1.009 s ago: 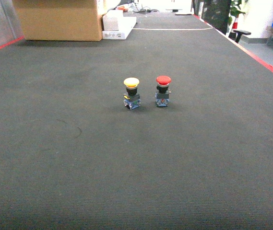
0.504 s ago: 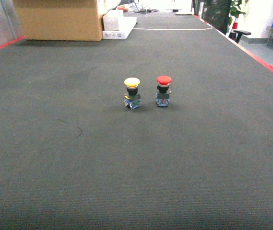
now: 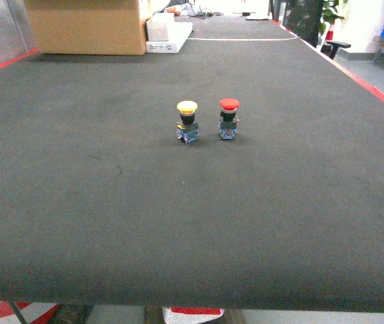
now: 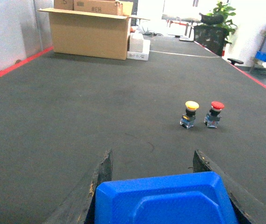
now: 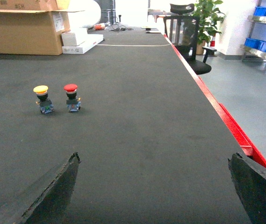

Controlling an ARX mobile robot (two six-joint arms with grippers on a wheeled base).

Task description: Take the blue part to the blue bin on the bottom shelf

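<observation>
Left wrist view shows our left gripper (image 4: 154,161) holding a bright blue part (image 4: 163,198) between its dark fingers (image 4: 102,170), low over the black table mat (image 4: 76,116); its full shape is cropped, so possibly blocky. Our right gripper (image 5: 154,186) stands wide, holding nothing. Ahead stand a yellow button (image 3: 187,121) and red button (image 3: 229,118).

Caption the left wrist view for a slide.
Left gripper holds a blue part over a dark table; yellow button and red button stand ahead.
</observation>
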